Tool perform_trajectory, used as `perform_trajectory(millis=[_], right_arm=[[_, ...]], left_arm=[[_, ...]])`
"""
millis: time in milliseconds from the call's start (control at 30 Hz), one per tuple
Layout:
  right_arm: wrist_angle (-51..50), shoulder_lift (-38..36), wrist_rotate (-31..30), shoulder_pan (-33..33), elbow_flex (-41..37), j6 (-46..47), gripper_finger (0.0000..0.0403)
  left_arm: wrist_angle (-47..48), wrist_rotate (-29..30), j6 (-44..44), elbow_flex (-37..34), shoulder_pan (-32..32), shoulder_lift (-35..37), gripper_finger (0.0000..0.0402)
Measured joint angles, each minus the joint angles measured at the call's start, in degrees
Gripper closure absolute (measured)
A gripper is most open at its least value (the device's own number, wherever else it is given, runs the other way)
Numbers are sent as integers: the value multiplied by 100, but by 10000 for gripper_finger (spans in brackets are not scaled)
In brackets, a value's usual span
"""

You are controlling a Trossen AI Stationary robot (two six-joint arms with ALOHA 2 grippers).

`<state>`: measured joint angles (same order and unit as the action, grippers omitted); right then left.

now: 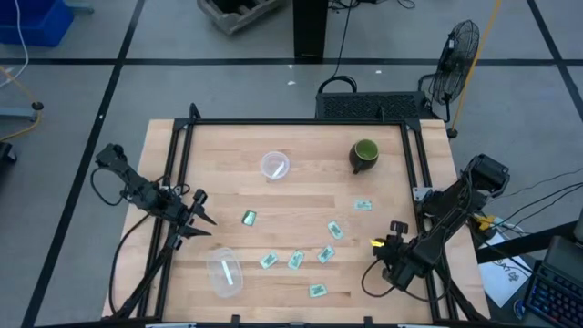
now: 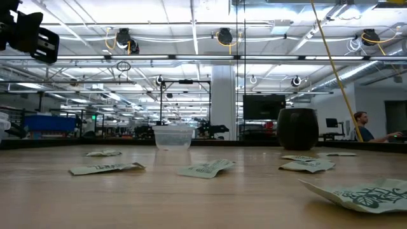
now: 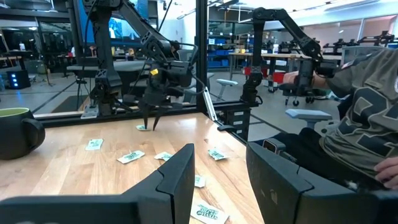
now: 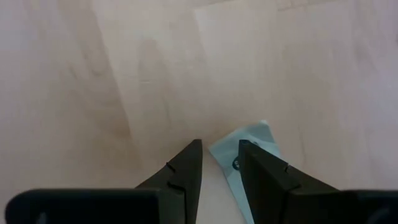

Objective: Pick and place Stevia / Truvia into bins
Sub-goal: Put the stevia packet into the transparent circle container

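Several green-and-white sachets [image 1: 296, 260] lie flat on the wooden table, spread between its middle and its near right part. The round clear cup [image 1: 275, 165] stands toward the far side, and the oval tub [image 1: 224, 271] toward the near left. My right gripper [image 4: 221, 149] is near the table's right edge, low over the wood and pointing down. It is narrowly open, and one sachet [image 4: 252, 140] lies flat at its tips, partly behind one finger. My left gripper [image 1: 204, 217] hovers open at the left edge, level and pointing right. It holds nothing. My right gripper comes from above, pointing down. A corner of the sachet [image 4: 217, 151] shows in the gap between the fingers, and the rest runs behind one finger [image 4: 261, 171]. The sachet lies flat on the wood. Whether a fingertip touches it, I cannot tell.
A dark green mug [image 1: 364, 155] stands at the far right of the table. A black frame [image 1: 291, 121] runs round the table's edge. In the left wrist view a seated person [image 3: 354, 124] is beyond the table's right side. Bare wood lies between the cup and the sachets.
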<state>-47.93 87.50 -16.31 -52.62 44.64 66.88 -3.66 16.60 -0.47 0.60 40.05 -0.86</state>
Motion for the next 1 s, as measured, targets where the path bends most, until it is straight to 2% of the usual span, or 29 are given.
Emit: perform_trajectory(millis=[267, 533, 1000], right_arm=[[-131, 2, 158, 17, -2, 311, 313], [-48, 4, 279, 13, -2, 382, 394], [897, 11, -729, 217, -15, -642, 402]], left_arm=[[0, 0, 0, 0, -1, 0, 252], [0, 0, 1, 1, 0, 0, 252], [0, 0, 2, 2, 0, 0, 252]])
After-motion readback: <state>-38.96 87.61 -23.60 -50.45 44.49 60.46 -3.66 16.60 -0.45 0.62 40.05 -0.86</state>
